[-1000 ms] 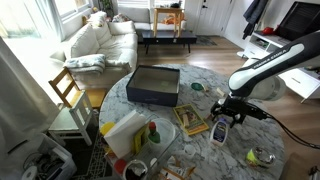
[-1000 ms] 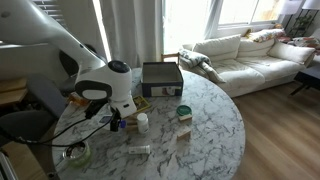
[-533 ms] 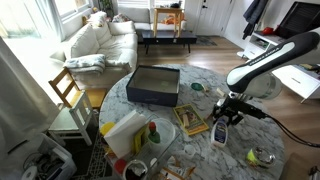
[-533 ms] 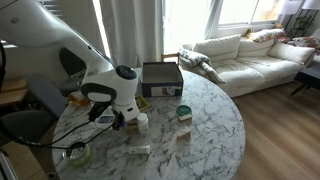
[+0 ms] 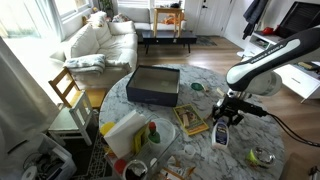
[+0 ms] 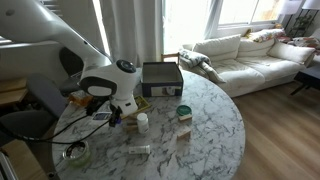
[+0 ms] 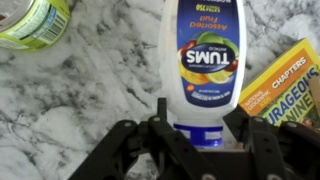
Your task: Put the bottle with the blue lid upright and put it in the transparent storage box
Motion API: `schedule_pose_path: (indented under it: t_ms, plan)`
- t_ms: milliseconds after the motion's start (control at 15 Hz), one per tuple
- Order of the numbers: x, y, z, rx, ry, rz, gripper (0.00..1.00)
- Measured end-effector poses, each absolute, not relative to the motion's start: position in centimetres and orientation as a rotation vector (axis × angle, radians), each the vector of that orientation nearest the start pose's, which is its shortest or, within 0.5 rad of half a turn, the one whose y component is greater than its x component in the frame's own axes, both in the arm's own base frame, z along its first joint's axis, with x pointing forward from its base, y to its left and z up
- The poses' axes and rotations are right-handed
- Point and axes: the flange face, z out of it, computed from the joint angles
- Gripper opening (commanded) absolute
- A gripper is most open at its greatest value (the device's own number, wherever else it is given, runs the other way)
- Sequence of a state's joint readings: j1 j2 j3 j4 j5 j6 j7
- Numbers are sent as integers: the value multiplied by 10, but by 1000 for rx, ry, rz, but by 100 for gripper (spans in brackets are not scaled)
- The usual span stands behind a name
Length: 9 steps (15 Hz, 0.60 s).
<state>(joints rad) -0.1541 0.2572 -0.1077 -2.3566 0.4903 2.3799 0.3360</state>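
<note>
The bottle with the blue lid (image 7: 205,60) lies on its side on the marble bench (image 7: 90,100), label up, which is why the arm comes at it from above. The pincer (image 7: 200,112) straddles the bottle's lid end with one finger at each flank. The jaws stand a bottle's width apart, but whether they are already pressing or only just beside the plastic I cannot tell. The lid itself shows in the wrist view. Taking the bottle across its lid end looks like a sensible hold, since it must first be tipped upright and then carried. In an exterior view the transparent storage box (image 5: 122,128) sits well apart from it at the near edge of the bench, tilted among clutter. The dark box (image 5: 153,84) stands between the middle and the rim. By count there is one white bottle, one small green can (image 7: 35,20) near its top end but apart from it, one yellow book (image 7: 285,85) just beside it, one clear box and one dark box.
</note>
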Motion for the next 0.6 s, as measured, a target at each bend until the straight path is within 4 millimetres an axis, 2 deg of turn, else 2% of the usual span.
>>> schedule_pose_path:
  t_ms: [267, 600]
  plan:
    - [475, -84, 224, -2610, 1413, 263, 34]
    - [461, -31, 251, -2724, 1474, 55, 34]
